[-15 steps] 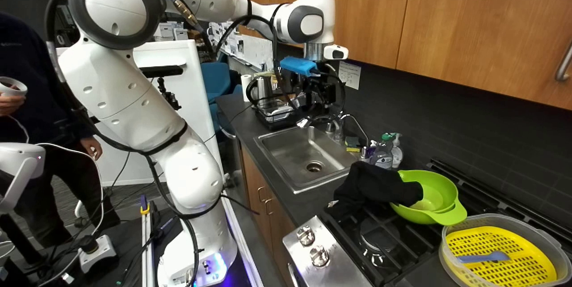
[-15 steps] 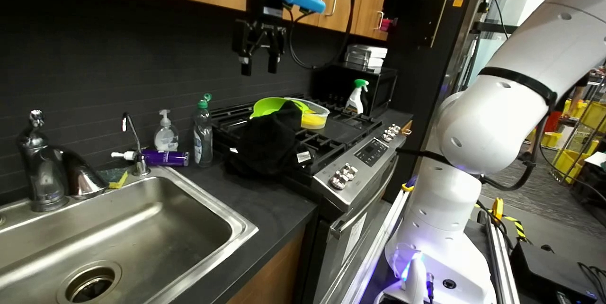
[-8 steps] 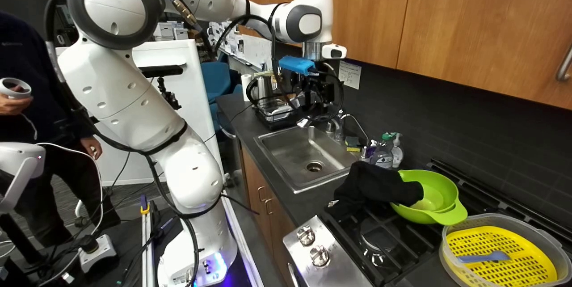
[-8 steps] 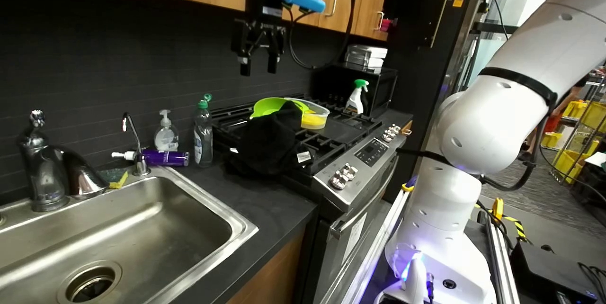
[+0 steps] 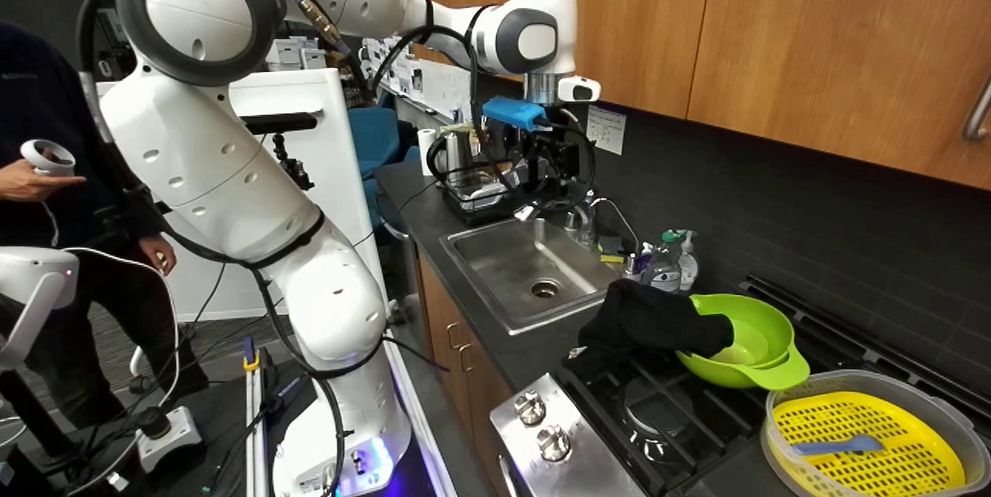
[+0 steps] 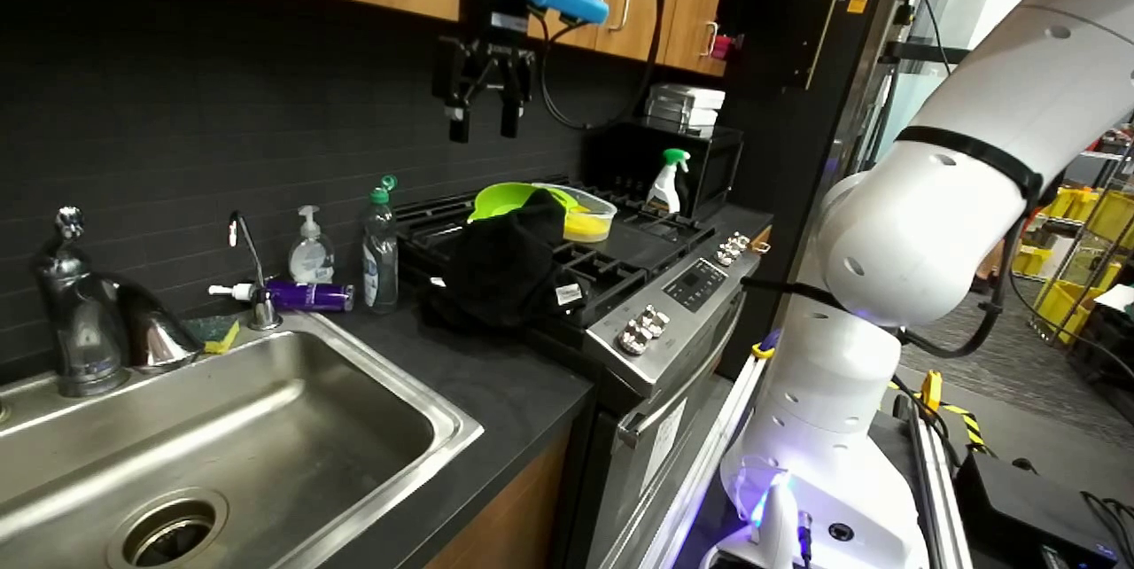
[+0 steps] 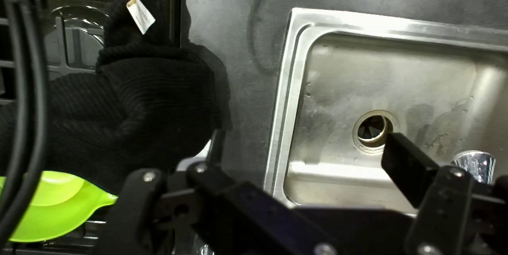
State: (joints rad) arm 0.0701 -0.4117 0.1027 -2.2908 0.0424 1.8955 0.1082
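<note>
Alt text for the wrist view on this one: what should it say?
An open, empty gripper spans the lower part of the picture. To the right is a steel sink with a round drain; to the left, a black cloth extends from the stove over the counter, with a green bowl at lower left.

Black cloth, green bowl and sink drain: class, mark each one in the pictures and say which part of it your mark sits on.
Black cloth (image 7: 145, 100): wrist view, on its ribbed folds near the middle.
Green bowl (image 5: 752, 333): an exterior view, on its inner surface.
Sink drain (image 7: 371, 128): wrist view, on its dark opening.
</note>
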